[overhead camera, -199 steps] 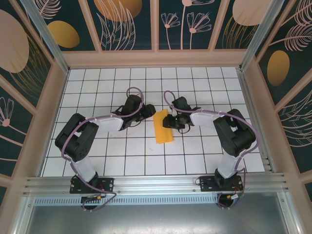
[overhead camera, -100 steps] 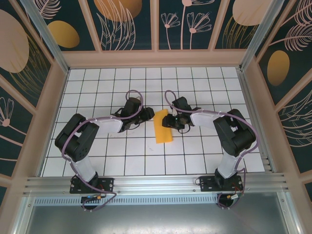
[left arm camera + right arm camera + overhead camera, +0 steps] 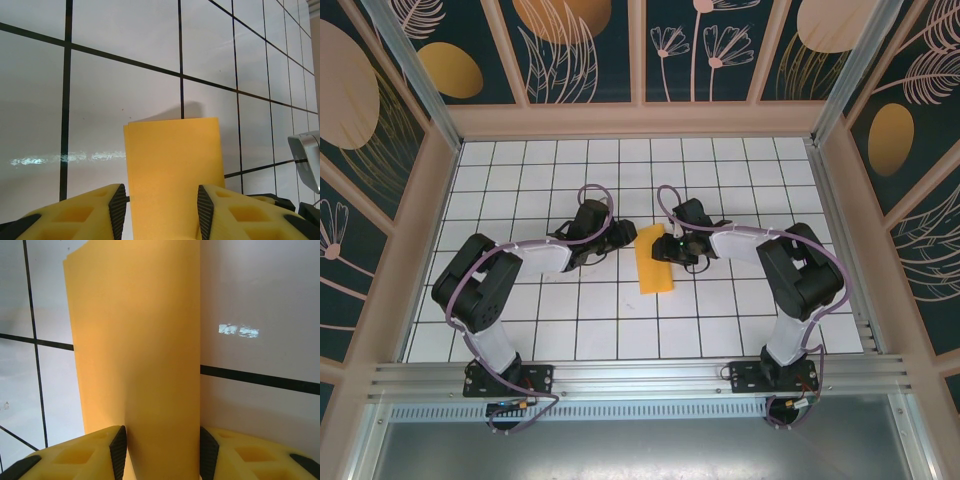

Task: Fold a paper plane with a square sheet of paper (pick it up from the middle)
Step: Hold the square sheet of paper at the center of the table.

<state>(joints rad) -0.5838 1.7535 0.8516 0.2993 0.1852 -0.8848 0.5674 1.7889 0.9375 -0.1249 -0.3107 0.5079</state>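
- Step, my call: early fold stage. The square sheet of paper [image 3: 654,262] is a narrow rectangle now, so likely 1 half-fold done; no nose folds, no dart shape yet.
- Paper lies flat on the tiled table [image 3: 580,330], mid-field, between the 2 arms, long side running away from the bases and a bit skewed to the grid.
- Left gripper [image 3: 160,196]: jaws partway apart, low at the sheet's upper left edge. Paper lies below and beyond its fingers [image 3: 102,212]. No pinch on it that I can make out.
- Right gripper [image 3: 162,437]: also partway apart, at the upper right edge. The strip spans the gap from pad to pad; looks like straddling, not holding.
- Next move, a guess: lift 1 corner or layer for the nose fold, or reopen along the crease. That needs 1 side pinned flat while the other gets a fingertip under a thin edge, with little slip on the glossy tile.
- Paper: thin, matte, plain orange-yellow, sharp corners. A doubled edge shows on its left side in the left wrist view, layers slightly offset.
- Table: glossy white tiles, black grid lines, glare patches.
- Fingers: yellow blocks with recessed pockets and dark inner pads.
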